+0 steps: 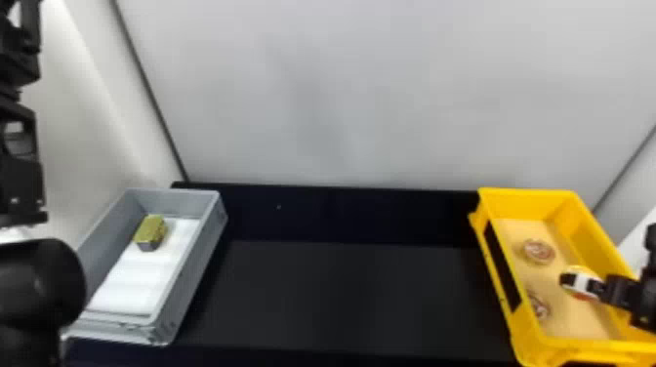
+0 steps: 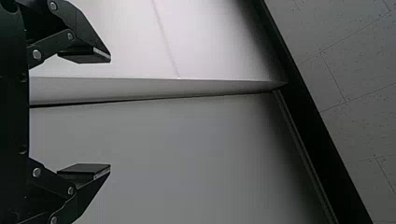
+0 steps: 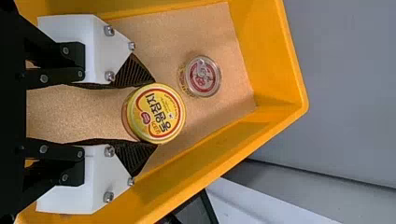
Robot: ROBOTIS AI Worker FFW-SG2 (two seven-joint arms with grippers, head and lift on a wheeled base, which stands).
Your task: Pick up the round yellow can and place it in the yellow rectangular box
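Note:
Inside the yellow rectangular box (image 1: 568, 196), toward its right side, the right gripper (image 1: 581, 284) is around the round yellow can (image 1: 579, 270). In the right wrist view, the ribbed fingertips of the right gripper (image 3: 155, 114) press on opposite sides of the can (image 3: 161, 112), its yellow, red-ringed lid facing the camera. Whether its base touches the tan floor of the box (image 3: 275, 91) cannot be told. At the head view's far left, the left gripper (image 1: 20, 58) is raised; in the left wrist view the left gripper (image 2: 110, 113) is open with nothing between its fingers.
Two clear-lidded round containers (image 1: 538, 251) (image 1: 540, 309) stand in the yellow box, left of the can. A grey box (image 1: 202, 258) at the left holds a yellow-green block (image 1: 150, 231). Between the boxes lies a dark surface (image 1: 351, 297), with pale walls (image 1: 371, 97) behind.

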